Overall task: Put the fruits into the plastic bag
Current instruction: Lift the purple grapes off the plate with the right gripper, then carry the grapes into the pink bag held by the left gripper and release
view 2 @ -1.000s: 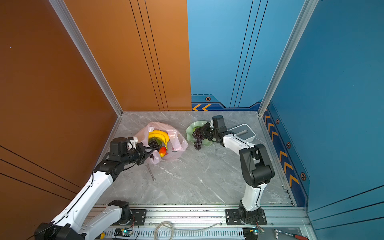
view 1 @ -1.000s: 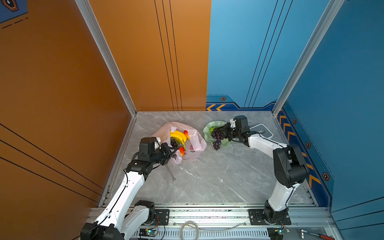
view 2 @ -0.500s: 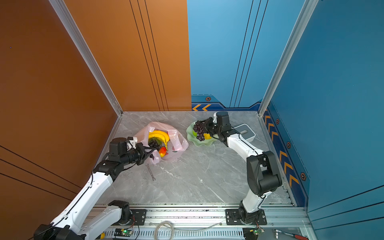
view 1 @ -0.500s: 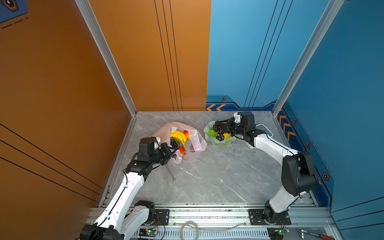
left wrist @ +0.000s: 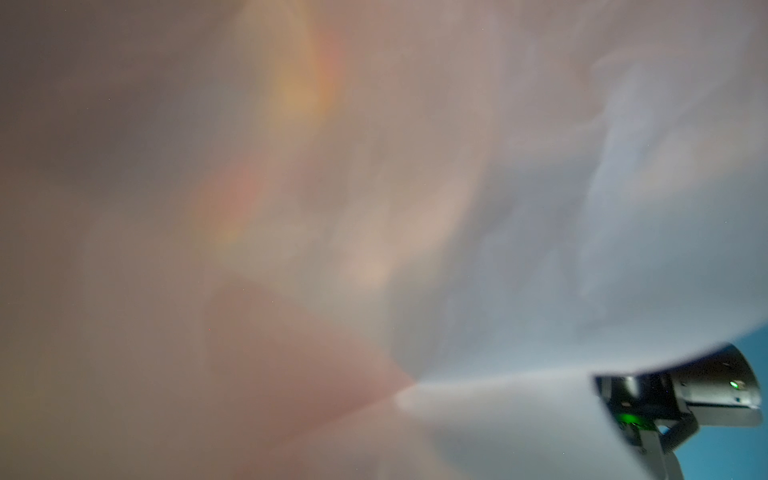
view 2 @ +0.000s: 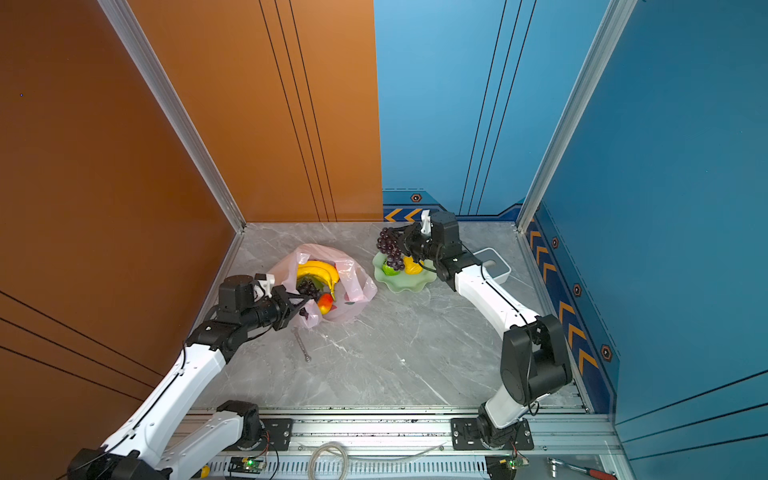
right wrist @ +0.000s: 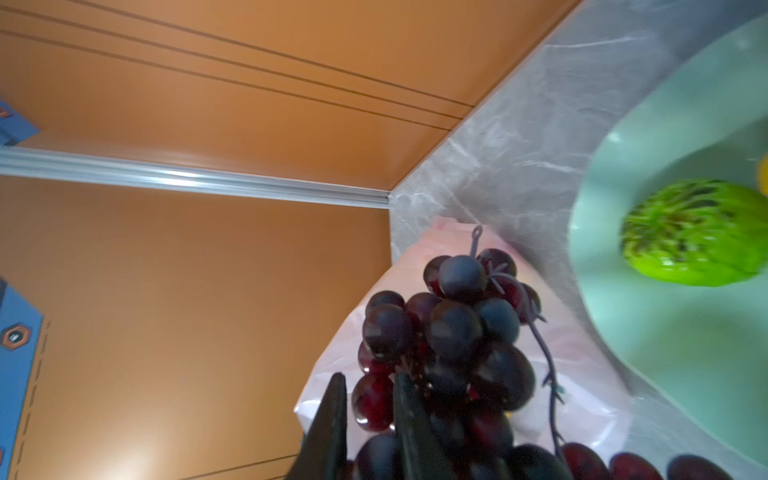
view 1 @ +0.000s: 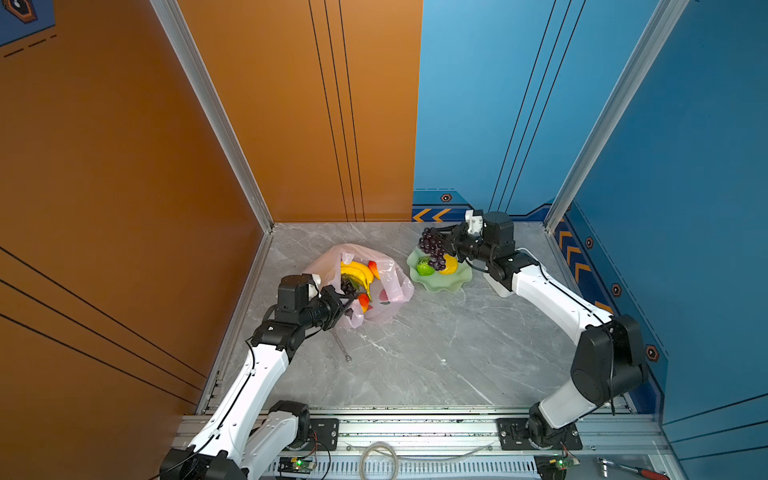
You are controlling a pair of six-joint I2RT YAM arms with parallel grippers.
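Right gripper (view 1: 448,244) pinches the purple grapes (view 1: 430,246) just above the green dish (view 1: 440,286). Left gripper (view 1: 352,297), squeezed tight, holds the plastic bag (view 1: 392,286) beside the dish.

Both top views are bright and crisp, lit evenly from overhead. The orange wall (view 1: 124,166) glows warmest at the upper middle of the frame, and the blue wall (view 1: 478,83) pales toward the top centre. Shadows on the marble counter (view 1: 415,353) are soft and short beneath the arms. The aluminium posts (view 1: 218,124) splay outward toward the frame edges. The left wrist view is nearly all milky blur, with the plastic bag (left wrist: 374,208) against the lens and only faint yellow and red smears showing through. In the right wrist view the grapes (right wrist: 449,332) carry small glints, while the dish (right wrist: 665,353) and green fruit (right wrist: 698,232) are smeared soft.
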